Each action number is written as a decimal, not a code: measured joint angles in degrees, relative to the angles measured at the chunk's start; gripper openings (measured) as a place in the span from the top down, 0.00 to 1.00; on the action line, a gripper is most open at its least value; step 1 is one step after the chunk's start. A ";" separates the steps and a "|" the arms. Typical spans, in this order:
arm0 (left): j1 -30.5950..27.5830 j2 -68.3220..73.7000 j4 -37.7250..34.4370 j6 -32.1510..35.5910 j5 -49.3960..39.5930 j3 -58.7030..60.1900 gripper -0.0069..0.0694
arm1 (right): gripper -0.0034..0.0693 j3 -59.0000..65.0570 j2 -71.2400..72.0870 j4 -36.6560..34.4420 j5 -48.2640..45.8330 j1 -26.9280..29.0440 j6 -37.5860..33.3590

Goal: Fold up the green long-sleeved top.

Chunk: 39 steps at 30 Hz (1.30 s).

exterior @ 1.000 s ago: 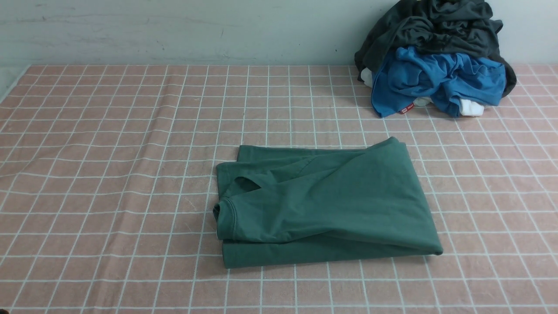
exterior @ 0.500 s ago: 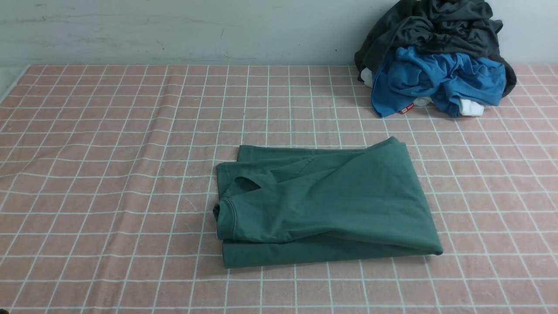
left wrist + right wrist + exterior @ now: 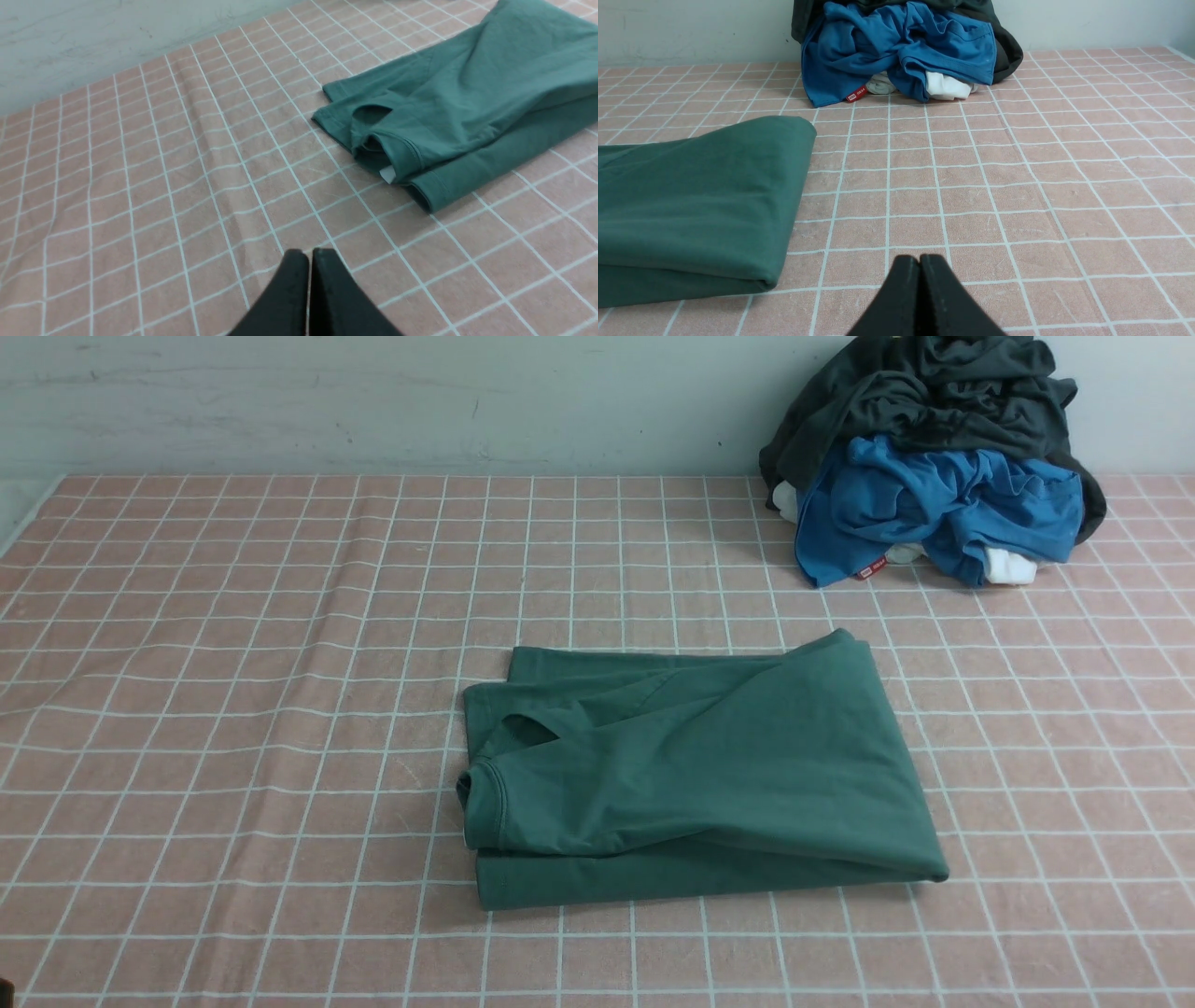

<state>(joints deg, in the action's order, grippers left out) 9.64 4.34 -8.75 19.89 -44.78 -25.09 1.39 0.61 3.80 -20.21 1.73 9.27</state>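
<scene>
The green long-sleeved top (image 3: 695, 775) lies folded on the tabletop (image 3: 233, 709); both the left pincer (image 3: 309, 261) and right pincer (image 3: 920, 266) are clenched empty; the blue garment's red tag (image 3: 855, 95) is unreadable.

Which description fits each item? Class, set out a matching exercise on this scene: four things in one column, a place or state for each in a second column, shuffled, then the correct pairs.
Things:
1. green long-sleeved top
2. blue garment
3. dark grey-black garment
4. left claw

Descriptions:
A. crumpled at the top of the pile by the wall
B. shut, empty, above the checked cloth
C. folded in the middle of the table
D. bunched in the pile, below the dark one

Pairs: 1-C, 2-D, 3-A, 4-B
</scene>
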 joint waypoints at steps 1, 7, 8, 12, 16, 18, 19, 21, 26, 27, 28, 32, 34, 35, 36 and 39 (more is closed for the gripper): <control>-0.27 0.00 0.56 0.00 2.63 1.17 0.91 | 0.97 0.00 0.00 0.00 -0.05 0.00 0.00; -4.77 -0.91 4.18 -3.32 21.13 10.94 0.91 | 0.97 0.00 0.00 0.00 -0.05 0.00 0.00; -5.97 -1.36 4.94 -4.78 24.12 13.14 0.91 | 0.97 0.00 0.00 0.00 -0.05 0.00 0.00; -9.83 -4.80 7.05 -11.80 28.64 21.25 0.91 | 0.97 0.00 0.00 0.00 -0.05 0.00 0.00; -11.87 -4.95 7.65 -16.22 26.84 25.20 0.91 | 0.97 0.00 0.00 0.00 -0.07 0.00 0.00; -11.93 -4.95 8.36 -17.07 26.11 26.26 0.91 | 0.97 0.00 0.00 0.00 -0.07 0.00 0.00; -11.93 -4.95 8.43 -17.31 26.19 26.26 0.91 | 0.97 0.00 0.00 0.00 -0.07 0.00 0.00; -11.93 -4.95 8.75 -17.55 25.74 26.26 0.91 | 0.97 0.00 0.00 0.00 -0.07 0.00 0.00; -11.93 -4.95 8.75 -17.60 25.31 26.20 0.91 | 0.97 0.00 0.00 0.00 -0.07 0.00 0.00; -11.93 -4.95 8.75 -17.60 25.31 26.20 0.91 | 0.97 0.00 0.00 0.00 -0.07 0.00 0.00; -11.93 -4.95 8.75 -17.60 25.31 26.20 0.91 | 0.97 0.00 0.00 0.00 -0.07 0.00 0.00; -11.93 -4.95 8.75 -17.60 25.31 26.20 0.91 | 0.97 0.00 0.00 0.00 -0.07 0.00 0.00; -11.93 -4.95 8.75 -17.60 25.31 26.20 0.91 | 0.97 0.00 0.00 0.00 -0.07 0.00 0.00; -11.93 -4.95 8.75 -17.60 25.31 26.20 0.91 | 0.97 0.00 0.00 0.00 -0.07 0.00 0.00; -11.93 -4.95 8.75 -17.60 25.31 26.20 0.91 | 0.97 0.00 0.00 0.00 -0.07 0.00 0.00; -11.93 -4.95 8.75 -17.60 25.31 26.20 0.91 | 0.97 0.00 0.00 0.00 -0.07 0.00 0.00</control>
<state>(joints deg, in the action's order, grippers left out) -2.30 -0.61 0.00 2.28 -19.47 1.11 1.39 0.61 3.80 -20.28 1.73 9.27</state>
